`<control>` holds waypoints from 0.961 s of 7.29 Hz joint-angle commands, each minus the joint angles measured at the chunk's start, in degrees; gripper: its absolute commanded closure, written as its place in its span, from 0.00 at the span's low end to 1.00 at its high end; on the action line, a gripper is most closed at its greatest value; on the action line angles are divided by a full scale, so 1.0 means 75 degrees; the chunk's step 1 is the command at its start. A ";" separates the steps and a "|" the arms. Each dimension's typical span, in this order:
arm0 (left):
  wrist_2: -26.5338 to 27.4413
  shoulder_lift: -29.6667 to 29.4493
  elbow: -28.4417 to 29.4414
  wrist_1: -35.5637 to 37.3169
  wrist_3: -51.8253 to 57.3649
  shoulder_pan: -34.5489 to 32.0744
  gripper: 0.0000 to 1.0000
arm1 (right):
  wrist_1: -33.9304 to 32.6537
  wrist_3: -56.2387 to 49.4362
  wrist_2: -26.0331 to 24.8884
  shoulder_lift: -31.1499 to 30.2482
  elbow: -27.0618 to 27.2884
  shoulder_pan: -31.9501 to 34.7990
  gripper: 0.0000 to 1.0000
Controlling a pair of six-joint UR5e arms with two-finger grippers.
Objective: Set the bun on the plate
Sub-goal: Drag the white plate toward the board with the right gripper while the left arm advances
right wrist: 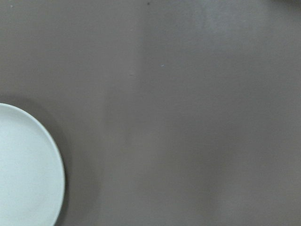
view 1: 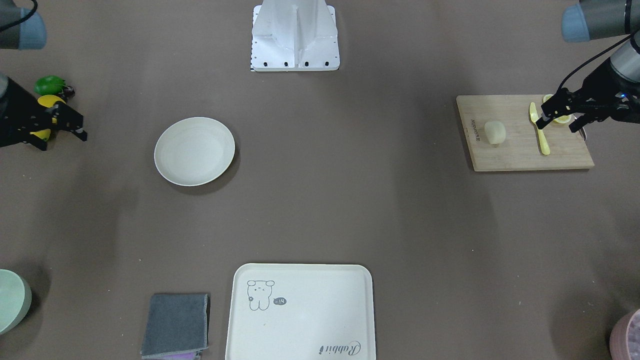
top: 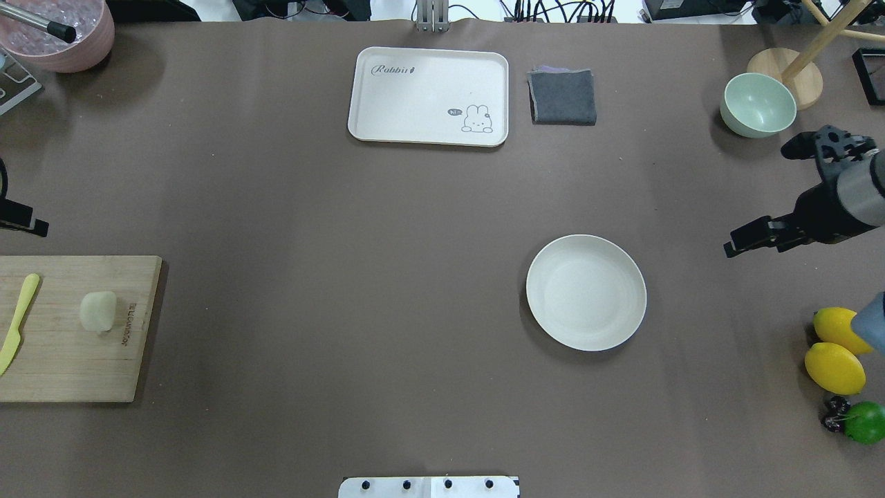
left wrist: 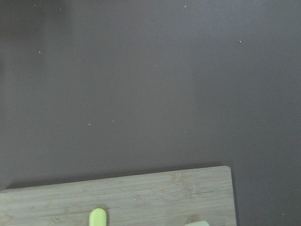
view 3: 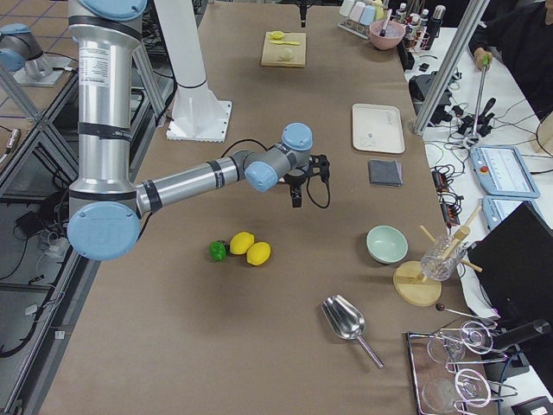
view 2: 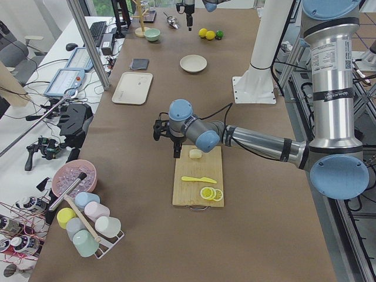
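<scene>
Overhead exterior: bun (top: pixel 98 311) sits on cutting board (top: pixel 69 366), near board's inner edge; board lies at worktop's left edge.
plate (top: pixel 586 292): bare, on worktop's right half, well apart from bun.
left gripper (view 1: pixel 560 124): raised over board's outer half, roughly above knife (view 1: pixel 542 140) and lemon slices (view 1: pixel 564 119); 2 fingers spread, holding nothing.
right gripper (top: pixel 759 199): near worktop's right edge, fingers spread wide, holding nothing.
step: approach, by my read; bun not yet grasped.
risk 1: bun looks soft; a hard clamp likely squashes it, a weak clamp drops it on the long carry across the worktop.
risk 2: low sweep toward bun could knock knife or lemon slices.
risk 3: right gripper sits near plate; crossing left gripper could clash.
</scene>
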 commanded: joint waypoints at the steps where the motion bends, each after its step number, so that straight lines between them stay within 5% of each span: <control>1: 0.0432 -0.0013 0.0037 -0.0249 -0.0615 0.0551 0.04 | 0.0032 0.1137 -0.0683 0.0484 -0.0069 -0.1261 0.15; 6: 0.0444 -0.0001 0.0026 -0.0251 -0.0910 0.0775 0.04 | 0.0032 0.1127 -0.0837 0.1456 -0.1216 -0.1828 0.40; 7: 0.0444 0.0022 0.0014 -0.0251 -0.0945 0.0775 0.03 | 0.0032 0.1127 -0.0814 0.1470 -0.1242 -0.1828 0.52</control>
